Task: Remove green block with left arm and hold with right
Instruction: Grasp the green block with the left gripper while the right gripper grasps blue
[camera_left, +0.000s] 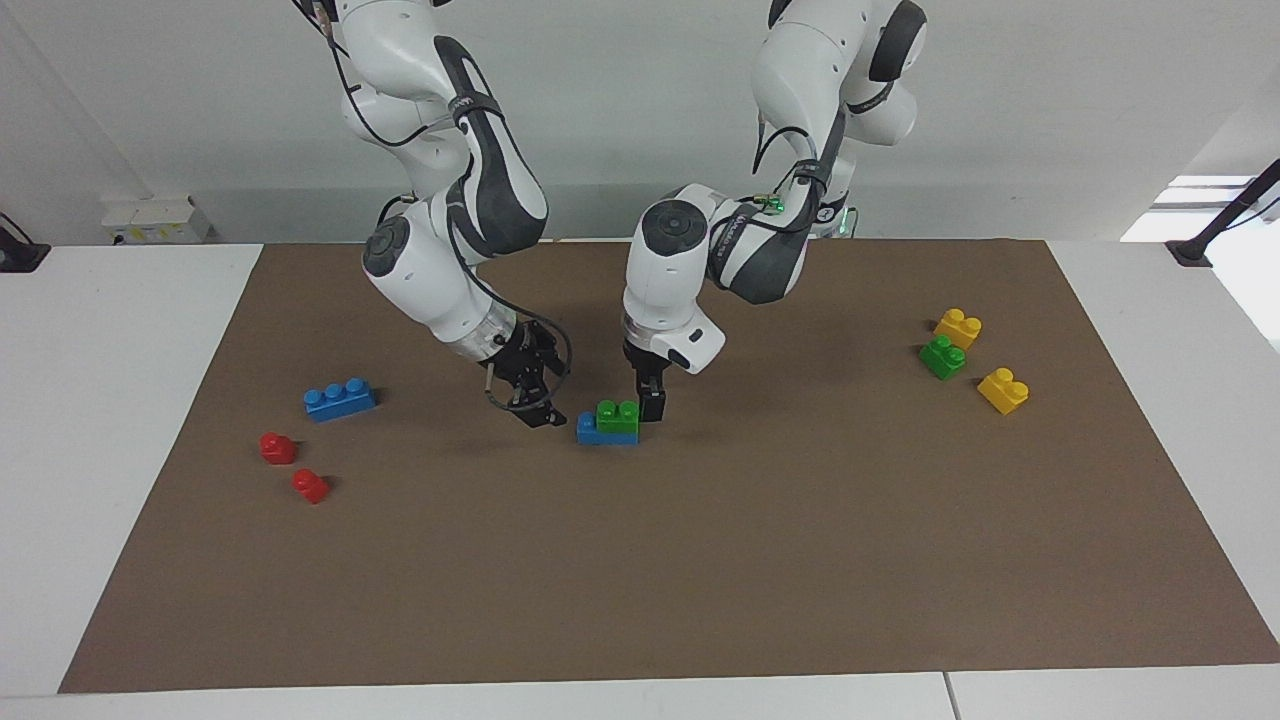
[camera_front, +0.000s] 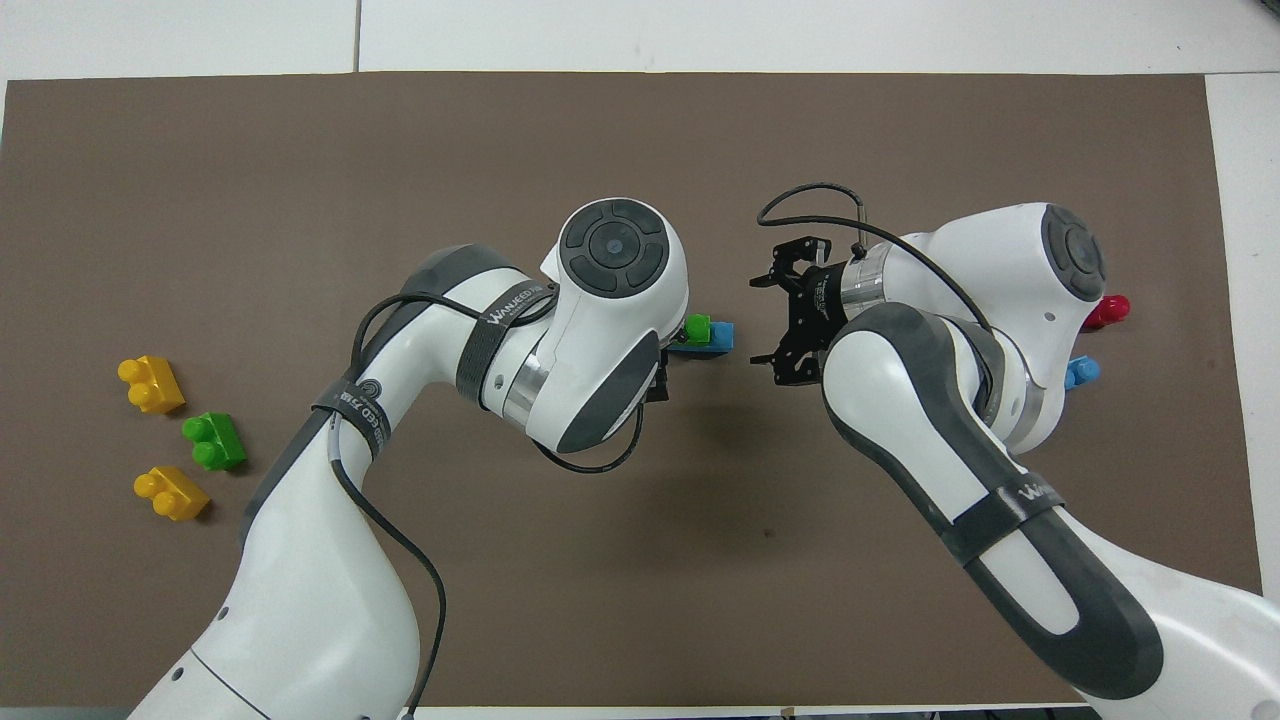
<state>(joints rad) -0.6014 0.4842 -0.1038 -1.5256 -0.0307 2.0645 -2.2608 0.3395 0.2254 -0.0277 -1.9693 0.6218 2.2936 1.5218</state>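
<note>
A green block (camera_left: 617, 414) with two studs sits on a blue brick (camera_left: 603, 433) at the middle of the brown mat; both also show in the overhead view, the green block (camera_front: 698, 327) partly under the left arm, the blue brick (camera_front: 719, 338) beside it. My left gripper (camera_left: 652, 400) is above and just beside the green block on the left arm's side; I cannot tell if it touches. My right gripper (camera_left: 535, 403) is open and empty, just off the blue brick's end toward the right arm, and in the overhead view (camera_front: 764, 321) its jaws stand wide apart.
A second green block (camera_left: 942, 356) lies between two yellow bricks (camera_left: 957, 327) (camera_left: 1003, 390) toward the left arm's end. A blue three-stud brick (camera_left: 340, 398) and two red pieces (camera_left: 278, 447) (camera_left: 310, 486) lie toward the right arm's end.
</note>
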